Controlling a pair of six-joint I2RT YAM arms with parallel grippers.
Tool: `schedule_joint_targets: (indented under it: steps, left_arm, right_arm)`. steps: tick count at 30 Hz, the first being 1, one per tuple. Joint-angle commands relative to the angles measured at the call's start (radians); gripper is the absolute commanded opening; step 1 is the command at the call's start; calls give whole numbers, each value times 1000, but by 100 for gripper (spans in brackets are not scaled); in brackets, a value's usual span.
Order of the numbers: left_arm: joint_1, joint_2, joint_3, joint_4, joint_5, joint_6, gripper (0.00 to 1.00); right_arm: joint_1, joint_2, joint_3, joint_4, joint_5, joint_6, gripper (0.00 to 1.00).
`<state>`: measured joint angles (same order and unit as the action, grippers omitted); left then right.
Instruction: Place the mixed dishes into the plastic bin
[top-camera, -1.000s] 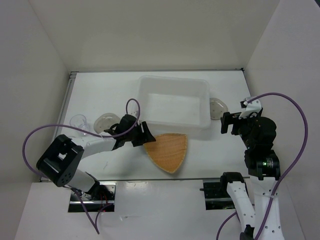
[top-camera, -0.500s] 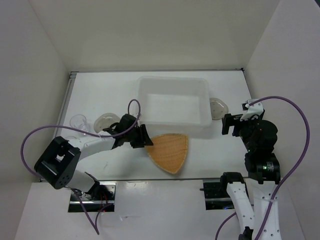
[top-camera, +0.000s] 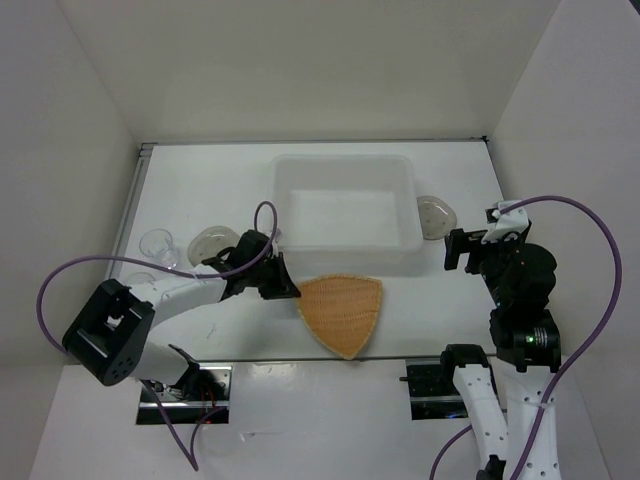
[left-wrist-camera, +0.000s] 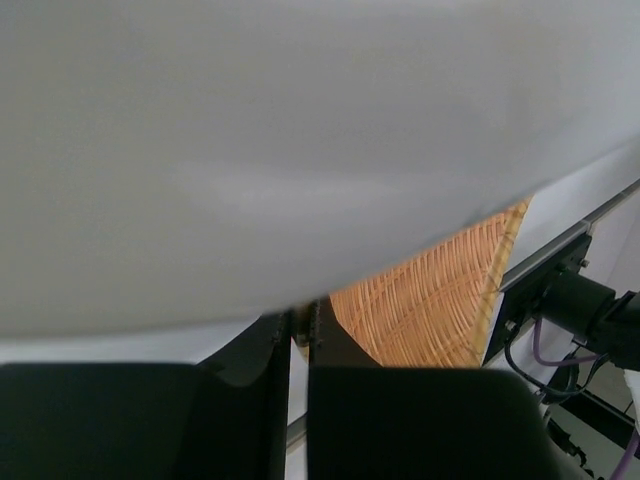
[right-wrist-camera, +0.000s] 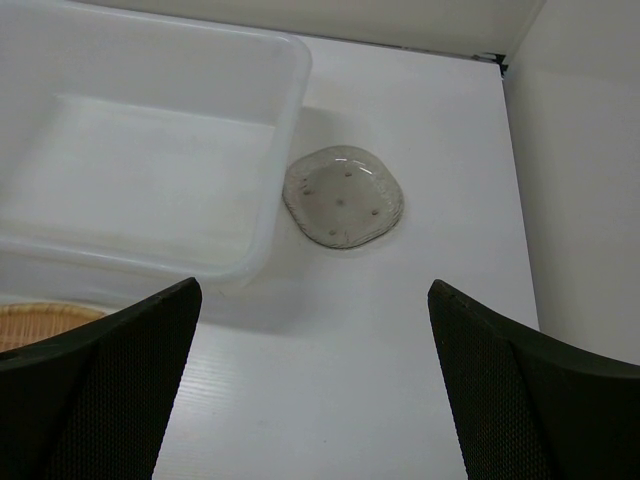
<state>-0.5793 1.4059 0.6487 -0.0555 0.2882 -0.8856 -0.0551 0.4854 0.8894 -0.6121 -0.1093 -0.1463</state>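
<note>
The orange-tan ribbed plate (top-camera: 343, 310) lies on the table just in front of the plastic bin (top-camera: 345, 160). My left gripper (top-camera: 287, 288) is shut on the plate's left rim. In the left wrist view the gripper (left-wrist-camera: 300, 325) pinches the woven rim of the plate (left-wrist-camera: 440, 290) right under the bin's wall (left-wrist-camera: 300, 150). One small grey-brown plate (top-camera: 435, 215) sits right of the bin, and another (top-camera: 208, 240) sits to its left. A clear cup (top-camera: 155, 245) stands at the far left. My right gripper (top-camera: 460, 248) is open and empty, short of the small plate (right-wrist-camera: 343, 196).
White walls close in the table on the left, back and right. The bin (right-wrist-camera: 283, 160) holds nothing that I can see. The right small plate lies close against the bin's right wall. A purple cable loops over each arm.
My left gripper closed on the orange plate's left rim, and the plate turned and slid slightly to the right. The right arm kept still and stayed open.
</note>
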Motion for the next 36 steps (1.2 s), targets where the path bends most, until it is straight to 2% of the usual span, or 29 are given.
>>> schedule_joint_targets:
  steps: [1, 6, 9, 12, 16, 17, 20, 23, 26, 29, 36]
  left_arm:
    - [-4, -24, 2, -277, 22, 0, 0]
    - [-13, -122, 207, -480, 87, 68, 0]
    - [-13, -195, 320, -489, 178, 45, 0]
    - [-13, -205, 422, -489, 284, 1, 0]
    - [-1, -180, 515, -403, 309, -78, 0]
    - [21, -171, 579, -379, 309, -87, 0]
    - [71, -101, 736, -379, 247, -87, 0]
    - [149, -26, 796, -301, 163, -119, 0]
    - [193, 95, 844, -205, 138, -168, 0]
    - [193, 313, 962, -210, 93, -168, 0]
    - [173, 539, 1089, -158, 45, -222, 0]
  right_arm:
    - [-5, -16, -9, 60, 11, 16, 98]
    - [-5, -25, -9, 60, 11, 16, 98]
    - [-5, -36, -9, 69, 11, 16, 98]
    - [-5, -45, -9, 69, 11, 16, 98]
    - [-5, -63, -18, 69, 20, 16, 98]
    - [-5, -64, -18, 69, 20, 16, 98]
    - [-5, -64, -18, 69, 20, 16, 98]
    - [-5, -73, -18, 78, 20, 16, 98]
    - [-5, -73, -18, 78, 20, 16, 98]
    - [-5, -82, -18, 78, 29, 16, 98]
    - [-5, -93, -27, 87, 30, 16, 98]
